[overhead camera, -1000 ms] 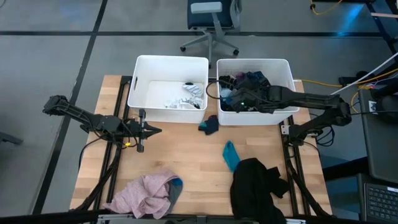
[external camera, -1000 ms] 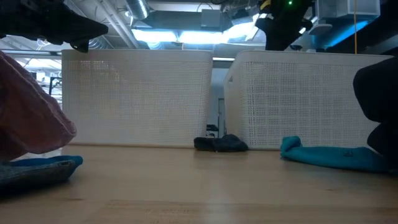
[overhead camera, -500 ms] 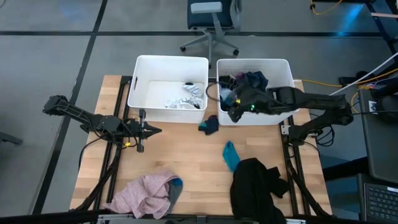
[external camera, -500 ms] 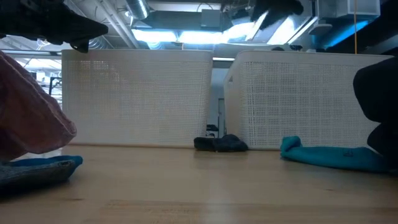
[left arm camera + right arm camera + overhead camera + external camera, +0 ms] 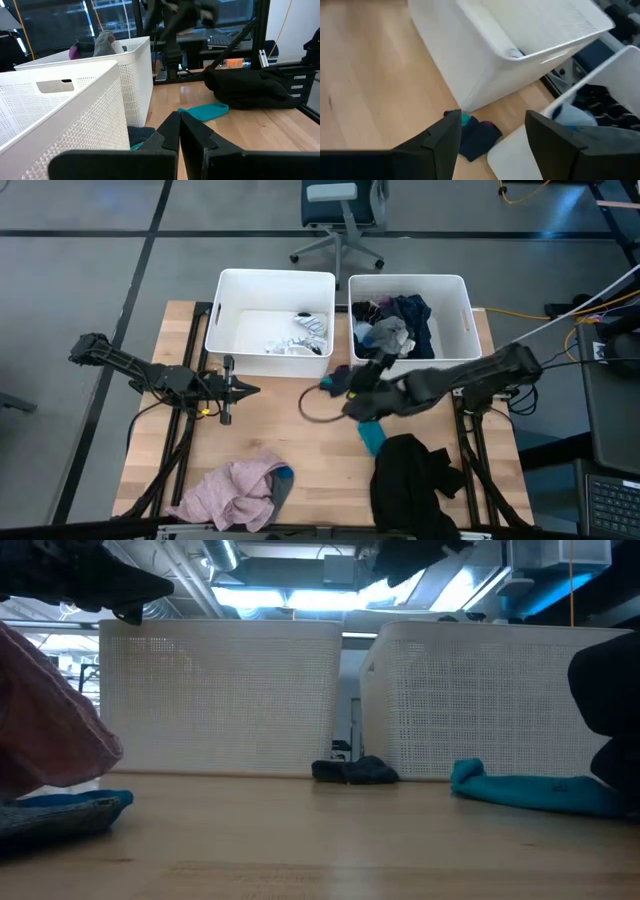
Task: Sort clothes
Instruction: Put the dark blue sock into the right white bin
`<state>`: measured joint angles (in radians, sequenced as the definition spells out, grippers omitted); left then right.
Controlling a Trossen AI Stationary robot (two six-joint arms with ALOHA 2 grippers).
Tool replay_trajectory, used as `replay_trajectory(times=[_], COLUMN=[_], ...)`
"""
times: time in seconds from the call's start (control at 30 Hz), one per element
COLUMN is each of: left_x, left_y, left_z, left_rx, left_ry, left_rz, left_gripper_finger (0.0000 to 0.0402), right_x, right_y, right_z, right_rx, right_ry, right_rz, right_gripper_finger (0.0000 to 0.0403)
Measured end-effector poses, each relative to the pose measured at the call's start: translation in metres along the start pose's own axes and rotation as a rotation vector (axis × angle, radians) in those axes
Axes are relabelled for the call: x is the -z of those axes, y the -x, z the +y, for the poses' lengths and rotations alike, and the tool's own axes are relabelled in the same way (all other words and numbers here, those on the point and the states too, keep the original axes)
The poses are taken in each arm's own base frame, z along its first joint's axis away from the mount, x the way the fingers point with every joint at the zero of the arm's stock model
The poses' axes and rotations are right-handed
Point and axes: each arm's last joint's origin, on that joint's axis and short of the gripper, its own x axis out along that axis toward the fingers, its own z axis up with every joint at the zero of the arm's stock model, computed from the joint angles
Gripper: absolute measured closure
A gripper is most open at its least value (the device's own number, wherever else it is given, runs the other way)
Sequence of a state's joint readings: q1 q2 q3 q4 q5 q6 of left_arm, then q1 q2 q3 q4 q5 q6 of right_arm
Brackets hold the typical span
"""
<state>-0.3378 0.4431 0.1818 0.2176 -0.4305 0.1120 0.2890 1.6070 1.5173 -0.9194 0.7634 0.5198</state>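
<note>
- Nearest, at the surface's (image 5: 300,435) 6 o'clock edge in the high view, a crumpled black fabric garment (image 5: 412,478) sits at about 5 o'clock and runs to the edge.
- A rumpled pink fabric garment with a grey-blue piece tucked at its side (image 5: 238,490) lies at 7 o'clock, also against the near edge.
- Between the two is a bare strip of light wood, open up to the middle.
- A small teal fabric piece (image 5: 371,432) lies just past the black garment, right of centre.
- The right end effector (image 5: 352,398) hangs over the middle of the surface, fingers part open and holding nothing, between the teal piece and a small dark navy sock (image 5: 336,381).
- The sock lies at the foot of the gap between the two tubs.
- The left end effector (image 5: 247,389) waits at 9 o'clock, fingers pressed together and empty, with bare wood around it.
- Farthest, at 12 o'clock, two white rectangular plastic tubs stand side by side: the left tub (image 5: 222,320) holds a few white and striped pieces (image 5: 300,335); the right tub (image 5: 462,310) holds a heap of dark, navy and grey clothes (image 5: 395,320).
</note>
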Motion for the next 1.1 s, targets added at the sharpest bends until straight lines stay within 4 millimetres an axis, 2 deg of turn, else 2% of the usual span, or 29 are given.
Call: replay_trajectory(times=[0.23,0.33,0.43,0.57,0.8,0.9,1.1], left_x=[0.0,0.0,0.0,0.0,0.0,0.0,0.0], left_y=[0.0,0.0,0.0,0.0,0.0,0.0,0.0], left_z=[0.0,0.0,0.0,0.0,0.0,0.0,0.0], left_rx=[0.0,0.0,0.0,0.0,0.0,0.0,0.0], left_ry=[0.001,0.001,0.001,0.0,-0.001,-0.001,-0.002], left_rz=[-0.001,0.0,0.0,0.001,0.003,0.003,0.003], left_gripper_finger=[0.04,0.04,0.04,0.04,0.04,0.04,0.04], right_x=[0.025,0.036,0.046,0.054,0.066,0.069,0.072], right_y=[-0.051,-0.076,-0.1,-0.129,-0.169,-0.182,-0.195], right_z=[0.054,0.072,0.081,0.082,0.081,0.076,0.065], right_rx=[0.021,0.039,0.064,0.078,0.078,0.099,0.068], right_ry=[0.117,0.139,0.122,0.035,0.003,-0.023,-0.062], right_rz=[0.071,0.092,0.124,0.181,0.253,0.283,0.34], right_gripper_finger=[0.0185,0.0185,0.0185,0.0185,0.0185,0.0185,0.0185])
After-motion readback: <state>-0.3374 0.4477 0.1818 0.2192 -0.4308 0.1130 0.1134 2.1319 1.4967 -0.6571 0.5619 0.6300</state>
